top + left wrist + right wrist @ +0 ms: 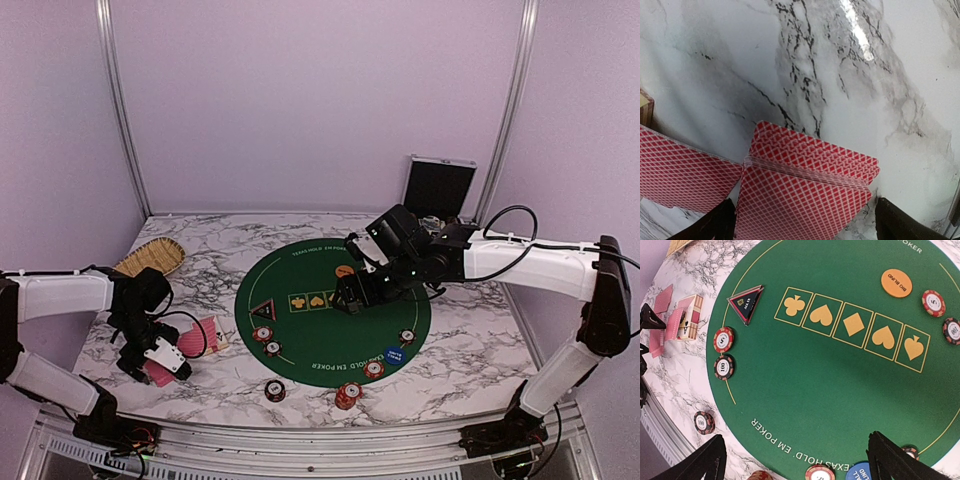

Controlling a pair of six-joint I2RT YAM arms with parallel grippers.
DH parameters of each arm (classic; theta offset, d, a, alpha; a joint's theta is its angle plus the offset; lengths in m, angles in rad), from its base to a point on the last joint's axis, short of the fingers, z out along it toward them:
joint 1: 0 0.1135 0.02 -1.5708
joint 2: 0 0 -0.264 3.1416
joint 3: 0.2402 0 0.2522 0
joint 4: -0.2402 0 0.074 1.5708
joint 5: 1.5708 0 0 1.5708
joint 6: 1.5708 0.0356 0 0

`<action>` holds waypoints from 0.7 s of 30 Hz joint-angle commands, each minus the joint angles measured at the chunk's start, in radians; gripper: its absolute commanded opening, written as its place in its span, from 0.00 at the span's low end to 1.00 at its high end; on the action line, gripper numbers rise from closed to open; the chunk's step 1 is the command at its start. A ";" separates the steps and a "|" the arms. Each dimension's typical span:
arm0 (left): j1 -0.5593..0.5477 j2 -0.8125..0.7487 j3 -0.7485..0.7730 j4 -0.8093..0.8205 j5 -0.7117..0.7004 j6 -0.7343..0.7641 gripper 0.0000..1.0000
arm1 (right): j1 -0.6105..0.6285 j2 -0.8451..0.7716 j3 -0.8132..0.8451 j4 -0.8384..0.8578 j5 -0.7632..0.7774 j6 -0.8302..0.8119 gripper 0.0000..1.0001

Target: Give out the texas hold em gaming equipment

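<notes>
Left jaws open around red cards low over marble bench, right jaws wide open above green mat, lilac walls, eight-ish chips, two discs, one black triangle

overhead and right wrist views share the green mat; left wrist hugs cards.

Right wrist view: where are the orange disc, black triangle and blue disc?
Orange disc (pixel 896 283), right wrist view, centre of top.
Black triangle (pixel 746 302), right wrist view, centre of top.
Blue disc (pixel 858 473), right wrist view, visible top.
</notes>
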 commanded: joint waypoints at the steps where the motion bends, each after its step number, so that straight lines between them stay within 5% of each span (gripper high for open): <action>1: 0.004 0.033 0.005 -0.044 -0.041 0.101 0.99 | -0.004 0.008 0.035 0.012 -0.007 0.016 0.96; 15: 0.031 0.051 -0.043 0.067 -0.104 0.166 0.86 | -0.005 -0.025 0.024 0.002 0.014 0.019 0.94; 21: 0.028 0.010 -0.088 0.082 -0.075 0.128 0.67 | -0.009 -0.023 0.023 0.004 0.015 0.022 0.94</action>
